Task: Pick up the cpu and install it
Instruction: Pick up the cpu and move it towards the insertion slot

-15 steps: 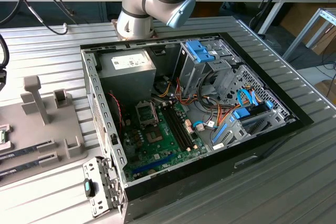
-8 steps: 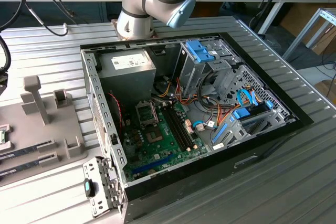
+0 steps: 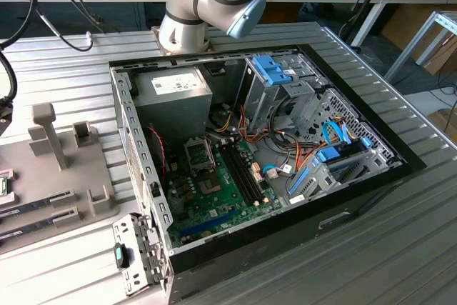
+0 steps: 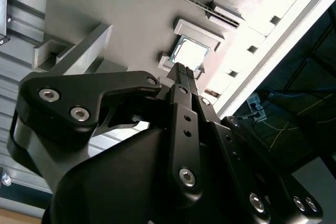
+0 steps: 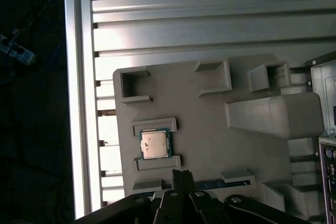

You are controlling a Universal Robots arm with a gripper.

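Here, my gripper (image 5: 181, 172), pressed together and empty, hangs near the cpu (image 5: 154, 144) in its grey holder (image 5: 210, 129); I'd spread it and centre squarely over the chip.

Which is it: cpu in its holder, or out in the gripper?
In. The cpu lies flat between the ledges of the grey holder, and the gripper is apart from it, holding nothing.

I see the small square cpu (image 5: 155, 144) as dull silver-grey with a thin green edge, against the plain pale grey moulded plastic tray (image 5: 210, 145) and the silver, evenly ribbed aluminium table (image 5: 210, 24). My gripper (image 5: 182, 176) is matte black. In the exterior view, the circuit board (image 3: 214, 198) is green and the plastic drive latches (image 3: 273, 69) bright blue.
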